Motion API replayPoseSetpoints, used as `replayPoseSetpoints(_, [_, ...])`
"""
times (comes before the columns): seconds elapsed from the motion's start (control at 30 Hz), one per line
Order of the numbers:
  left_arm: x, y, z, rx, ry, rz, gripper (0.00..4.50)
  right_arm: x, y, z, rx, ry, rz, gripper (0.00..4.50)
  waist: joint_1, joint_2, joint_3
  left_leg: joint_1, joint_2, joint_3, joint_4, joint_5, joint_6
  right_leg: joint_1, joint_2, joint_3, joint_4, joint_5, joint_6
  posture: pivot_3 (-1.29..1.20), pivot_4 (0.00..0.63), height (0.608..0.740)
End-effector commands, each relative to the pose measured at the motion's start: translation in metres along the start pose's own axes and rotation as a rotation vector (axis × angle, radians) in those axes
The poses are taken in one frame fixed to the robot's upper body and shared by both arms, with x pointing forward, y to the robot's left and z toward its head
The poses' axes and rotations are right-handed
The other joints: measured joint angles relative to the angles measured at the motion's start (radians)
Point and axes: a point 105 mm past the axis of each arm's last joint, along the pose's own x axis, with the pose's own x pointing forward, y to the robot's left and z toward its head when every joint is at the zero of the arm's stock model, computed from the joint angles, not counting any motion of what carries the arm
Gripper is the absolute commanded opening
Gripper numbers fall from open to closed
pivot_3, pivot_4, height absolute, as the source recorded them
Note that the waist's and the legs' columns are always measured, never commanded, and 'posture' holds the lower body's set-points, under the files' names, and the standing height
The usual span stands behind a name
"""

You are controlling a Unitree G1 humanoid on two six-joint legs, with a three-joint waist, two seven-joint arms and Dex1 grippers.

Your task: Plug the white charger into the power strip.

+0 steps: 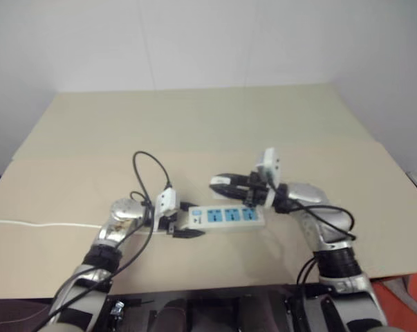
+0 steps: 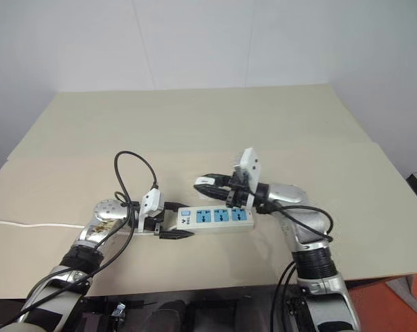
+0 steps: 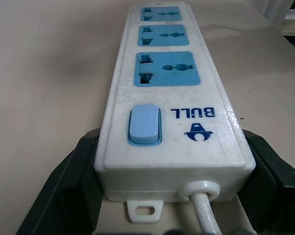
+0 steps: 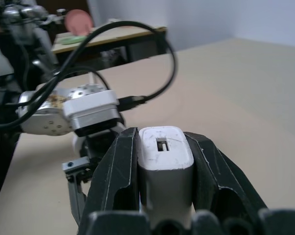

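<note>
the left gripper (image 1: 184, 227), two black fingers, is clamped on the switch end of the power strip (image 1: 229, 216), a long flat white plastic bar lying on the beige table (image 1: 194, 131). in the left wrist view one black finger (image 3: 64, 191) presses each long side of the strip's end, with the pale blue rocker switch (image 3: 145, 125) and the thin white cord (image 3: 206, 215) between them.

the right gripper (image 1: 218, 182) pinches the white charger (image 4: 165, 161), a small white cube-like plastic adapter, between its two black fingers (image 4: 115, 181). from the head camera this gripper points toward 9 o'clock and hangs well above the strip, at about 12 o'clock from the sockets; the charger does not touch the strip.

the strip has three blue socket panels (image 3: 164, 68) in a row, all three with nothing plugged in. there is one switch, one charger and one strip. the cord (image 1: 42, 224) runs from the strip's switch end toward 9 o'clock across the table to its edge.
</note>
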Motion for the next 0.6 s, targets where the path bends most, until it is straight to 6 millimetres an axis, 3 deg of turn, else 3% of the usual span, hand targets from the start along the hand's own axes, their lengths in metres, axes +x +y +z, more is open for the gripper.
replayPoseSetpoints(0.03, [0.0,-0.003,-0.004,0.01,0.03,-0.007,3.31,0.006,0.006,0.001,-0.053,-0.033,0.044,1.14,0.0,0.0,0.0,0.0,0.0,0.0,0.0,0.0,0.0,0.0,0.0,0.0,0.0,0.0,0.0,0.0,0.15,0.74])
replayPoseSetpoints(0.6, [0.001,-0.006,-0.007,0.036,0.034,-0.012,3.31,0.007,0.005,-0.025,-0.022,0.028,0.098,1.14,0.001,0.0,0.0,0.0,0.0,0.0,0.0,0.0,0.0,0.0,0.0,0.0,0.0,0.0,0.0,0.0,0.15,0.74])
